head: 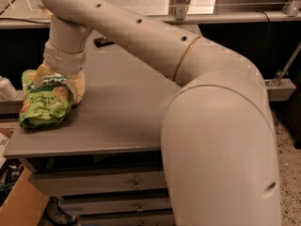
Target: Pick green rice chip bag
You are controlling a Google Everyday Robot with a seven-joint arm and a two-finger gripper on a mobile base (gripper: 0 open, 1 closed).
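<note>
The green rice chip bag (46,102) lies flat on the left end of the grey table (127,121). It is bright green with white lettering and pictures of tan chips. My gripper (59,80) has come down onto the bag's far end. Its tan fingers (78,87) stand on either side of that end, open, with the bag between them. The wrist hides the top edge of the bag. The bag rests on the table.
A small black object (103,42) lies at the table's far edge. A white object (5,88) sits left of the table. Drawers (136,185) are under the tabletop. A cardboard box (19,206) stands at the lower left. My arm spans the right half of the view.
</note>
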